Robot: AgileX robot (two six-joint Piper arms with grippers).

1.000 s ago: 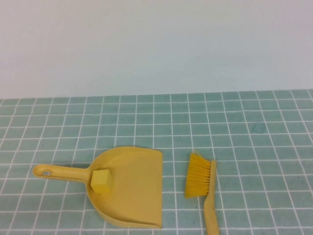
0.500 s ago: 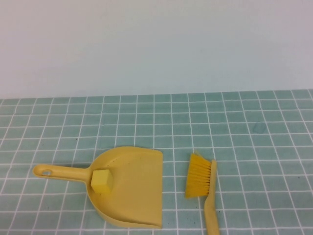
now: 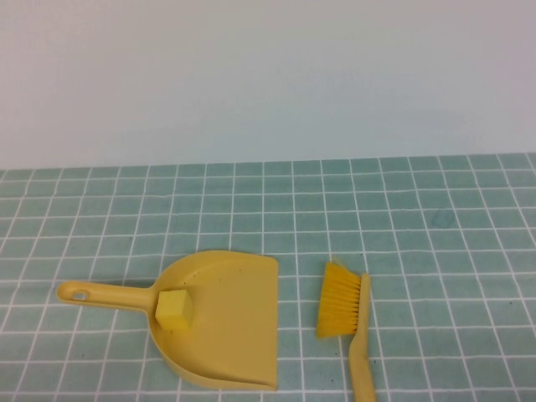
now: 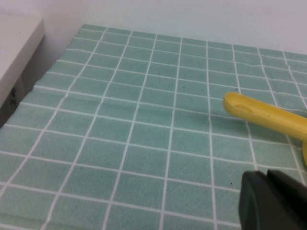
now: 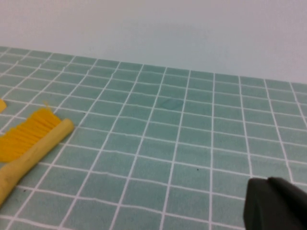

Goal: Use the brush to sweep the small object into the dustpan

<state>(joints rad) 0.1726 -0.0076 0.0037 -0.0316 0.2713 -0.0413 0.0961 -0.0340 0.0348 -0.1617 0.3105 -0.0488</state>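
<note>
A yellow dustpan (image 3: 243, 335) lies on the green tiled mat, handle pointing left. A small yellow cube (image 3: 174, 309) sits inside the pan near the handle end. A yellow brush (image 3: 339, 301) lies flat on the mat just right of the pan's open edge, bristles facing the pan, handle running to the near edge. Neither arm shows in the high view. My left gripper (image 4: 266, 173) is shut and empty, hovering well short of the dustpan. My right gripper (image 5: 267, 180) is shut and empty, well to the right of the brush (image 5: 29, 139).
The green tiled mat (image 3: 419, 226) covers the table up to a plain white wall. In the left wrist view the mat's left edge (image 4: 29, 100) drops off beside a white ledge (image 4: 14, 43).
</note>
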